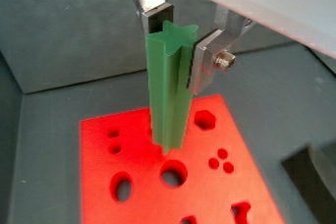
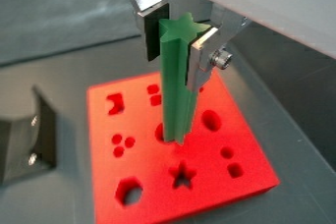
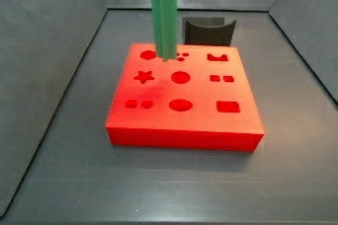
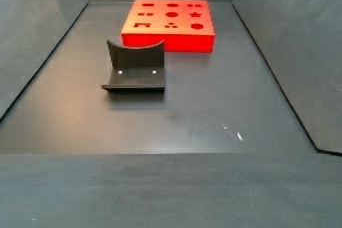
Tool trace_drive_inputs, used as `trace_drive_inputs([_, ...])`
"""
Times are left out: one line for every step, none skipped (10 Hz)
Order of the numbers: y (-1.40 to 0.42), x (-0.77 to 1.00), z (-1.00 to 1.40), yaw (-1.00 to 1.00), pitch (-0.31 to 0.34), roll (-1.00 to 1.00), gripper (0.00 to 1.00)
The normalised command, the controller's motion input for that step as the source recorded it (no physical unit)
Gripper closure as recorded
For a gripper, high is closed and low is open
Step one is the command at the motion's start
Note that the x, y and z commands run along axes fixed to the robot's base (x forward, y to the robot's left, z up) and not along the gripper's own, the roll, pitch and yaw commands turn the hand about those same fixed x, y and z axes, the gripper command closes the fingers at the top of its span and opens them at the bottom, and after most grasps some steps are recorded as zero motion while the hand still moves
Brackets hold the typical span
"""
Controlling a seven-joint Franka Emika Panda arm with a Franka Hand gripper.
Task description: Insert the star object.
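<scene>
The star object (image 1: pixel 168 81) is a long green bar with a star-shaped end, held upright. My gripper (image 1: pixel 182 41) is shut on its upper part; in the other wrist view the gripper (image 2: pixel 178 39) holds the bar (image 2: pixel 179 81) the same way. The bar's lower end hangs over the red block (image 1: pixel 144 184) among its holes. The star hole (image 2: pixel 184 177) lies a short way from that end. In a side view the bar (image 3: pixel 165 17) comes down from above to the block's (image 3: pixel 185 120) far left part, next to the star hole (image 3: pixel 142 76). I cannot tell if it touches. The gripper is out of both side views.
The dark fixture (image 4: pixel 135 67) stands on the floor in front of the red block (image 4: pixel 170 32), and shows behind the block in a side view (image 3: pixel 208 30). It also shows in a wrist view (image 2: pixel 33 140). Grey bin walls (image 3: pixel 59 101) ring the floor.
</scene>
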Motion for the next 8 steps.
trace_drive_inputs([0.17,-0.19,-0.27,0.71,-0.051,0.02,1.00])
trace_drive_inputs([0.00,-0.15,-0.26,0.59,-0.020,0.04,1.00])
trace_drive_inputs([-0.04,-0.21,-0.29,0.32,0.000,-0.03,1.00])
trace_drive_inputs([-0.16,-0.08,-0.24,0.21,0.000,-0.04,1.00])
trace_drive_inputs([-0.06,0.00,-0.42,0.00,0.124,0.00,1.00])
trace_drive_inputs([-0.05,-0.03,-0.36,0.00,0.084,-0.06,1.00])
trace_drive_inputs([0.00,-0.09,-0.34,0.00,0.087,-0.05,1.00])
trace_drive_inputs([0.00,-0.10,-0.29,0.00,0.109,-0.05,1.00])
